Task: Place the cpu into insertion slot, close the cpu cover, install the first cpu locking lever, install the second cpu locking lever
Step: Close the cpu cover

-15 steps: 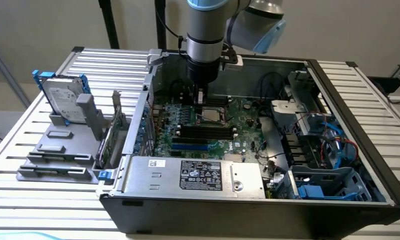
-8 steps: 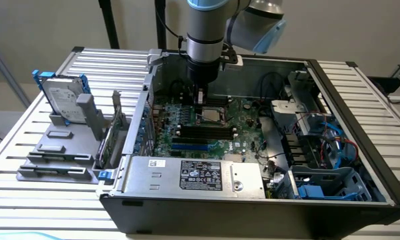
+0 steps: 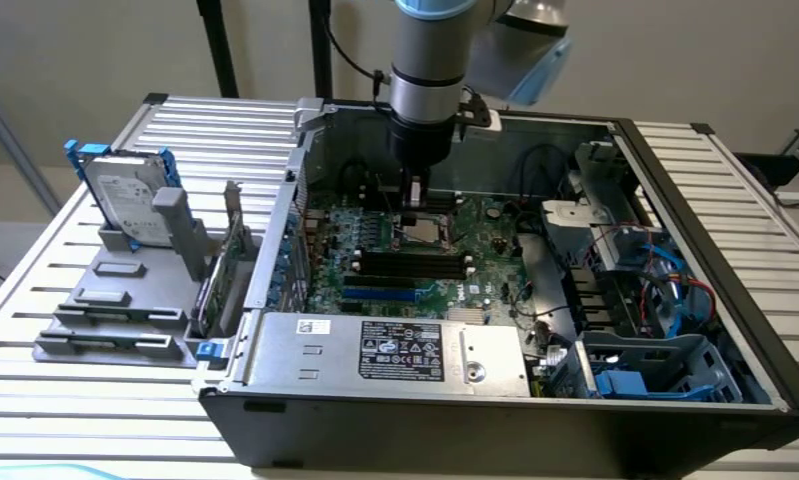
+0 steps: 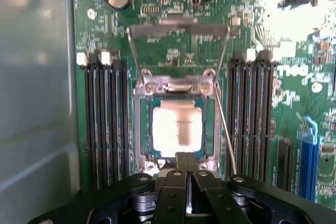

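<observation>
Silvery socket frames the pale cpu (image 4: 177,129) in the wrist view, gripper (image 4: 187,157) clenched empty at its edge; exterior view adds the computer case (image 3: 506,440)

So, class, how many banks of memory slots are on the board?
2. One bank on one side of the cpu, the other bank opposite; more may be hidden.

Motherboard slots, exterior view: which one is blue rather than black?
The blue slot, lying between the black memory slots and the labelled metal box; its colour alone sets it apart.
</observation>
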Motion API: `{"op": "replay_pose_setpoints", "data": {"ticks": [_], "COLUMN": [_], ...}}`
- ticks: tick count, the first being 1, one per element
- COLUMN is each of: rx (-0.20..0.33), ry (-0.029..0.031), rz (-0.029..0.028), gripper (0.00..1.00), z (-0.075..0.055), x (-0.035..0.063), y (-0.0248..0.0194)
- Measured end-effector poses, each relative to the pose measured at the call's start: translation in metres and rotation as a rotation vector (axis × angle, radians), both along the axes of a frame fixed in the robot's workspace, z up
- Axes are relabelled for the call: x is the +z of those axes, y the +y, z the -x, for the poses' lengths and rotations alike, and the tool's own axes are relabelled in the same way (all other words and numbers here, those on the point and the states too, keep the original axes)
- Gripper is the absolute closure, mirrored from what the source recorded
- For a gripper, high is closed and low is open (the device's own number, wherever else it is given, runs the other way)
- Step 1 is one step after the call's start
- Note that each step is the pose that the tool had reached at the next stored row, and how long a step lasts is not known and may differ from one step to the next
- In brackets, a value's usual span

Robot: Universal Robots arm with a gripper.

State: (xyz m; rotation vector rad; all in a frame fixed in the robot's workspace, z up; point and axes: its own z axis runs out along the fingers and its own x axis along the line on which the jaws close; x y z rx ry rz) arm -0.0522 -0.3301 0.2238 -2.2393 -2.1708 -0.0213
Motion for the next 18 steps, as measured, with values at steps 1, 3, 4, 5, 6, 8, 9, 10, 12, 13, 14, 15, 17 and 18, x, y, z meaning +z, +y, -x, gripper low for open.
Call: {"op": "replay_pose_setpoints", "data": {"ticks": [1,3,4,5,6,8,9,10,12,13,14,15,17,18], "rx": [0.0,0.0,0.0,0.0,0.0,0.0,0.0,0.0,0.0,0.0,0.0,0.0,0.0,0.0], "ry": [0.0028,0.0083,0.0113,0.014,0.0164,0.0209,0.023,0.025,0.0289,0.0311,0.0327,0.0342,0.0362,0.0368], "rz": [0.0001,-0.0002,0.0,-0.0001,-0.0002,-0.0001,-0.0002,-0.0001,-0.0002,-0.0001,-0.0004,-0.0005,-0.001,-0.0013], "gripper": [0.89,0.89,0.89,0.89,0.89,0.89,0.89,0.89,0.89,0.89,0.89,0.89,0.89,0.89], "z": [-0.005,-0.014,-0.018,-0.023,-0.028,-0.037,-0.041,-0.046,-0.055,-0.059,-0.064,-0.068,-0.077,-0.082], "x": [0.0015,0.0058,0.0086,0.0113,0.0141,0.0201,0.0232,0.0264,0.0326,0.0357,0.038,0.0397,0.0415,0.042], "y": [0.0,0.0,0.0,0.0,0.0,0.0,0.0001,0.0,0.0,0.0,0.0,0.0,0.0,0.0]}}
